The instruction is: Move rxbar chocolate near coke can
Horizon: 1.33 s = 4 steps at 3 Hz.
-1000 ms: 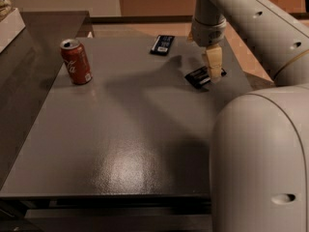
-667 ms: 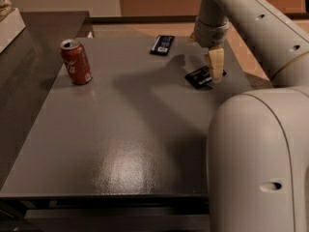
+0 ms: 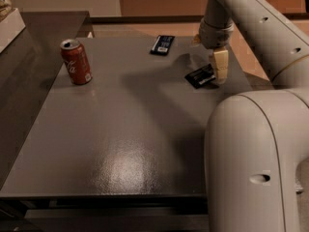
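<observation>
The gripper [image 3: 219, 70] is brought lower onto the rxbar [image 3: 199, 76], at the right of the table [image 3: 120, 168].
The rxbar is not shifted yet and is touched at its right end; it is not gripped yet. The can [image 3: 76, 62] is seen well apart, far left.

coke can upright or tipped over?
Upright: the coke can stands on its base, silver top up. The hand is across the table at the rxbar chocolate.
</observation>
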{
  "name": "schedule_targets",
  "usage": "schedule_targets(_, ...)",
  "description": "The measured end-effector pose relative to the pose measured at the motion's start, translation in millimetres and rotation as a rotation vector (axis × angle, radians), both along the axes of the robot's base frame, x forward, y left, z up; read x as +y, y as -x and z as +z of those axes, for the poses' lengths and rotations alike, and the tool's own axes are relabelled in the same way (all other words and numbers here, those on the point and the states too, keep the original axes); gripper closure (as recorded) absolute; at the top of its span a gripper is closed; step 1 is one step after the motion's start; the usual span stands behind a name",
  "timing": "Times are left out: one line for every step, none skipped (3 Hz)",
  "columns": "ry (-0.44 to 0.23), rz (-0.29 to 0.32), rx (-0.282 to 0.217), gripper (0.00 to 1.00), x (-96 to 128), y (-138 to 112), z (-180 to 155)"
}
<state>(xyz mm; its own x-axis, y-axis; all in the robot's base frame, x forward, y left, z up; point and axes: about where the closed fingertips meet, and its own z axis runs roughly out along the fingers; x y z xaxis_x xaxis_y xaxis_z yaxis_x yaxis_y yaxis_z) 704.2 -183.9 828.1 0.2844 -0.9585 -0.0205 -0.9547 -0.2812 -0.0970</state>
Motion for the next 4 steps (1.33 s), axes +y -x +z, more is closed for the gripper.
schedule_targets(0.015, 0.003, 0.009, 0.17, -6.1, -0.3, -3.0)
schedule_targets(0.021, 0.006, 0.007, 0.41, -10.5, -1.1, -1.1)
schedule_targets(0.019, 0.010, 0.002, 0.63, -11.0, -2.1, 2.5)
schedule_targets(0.020, 0.008, 0.002, 0.67, -11.7, -1.8, 3.4)
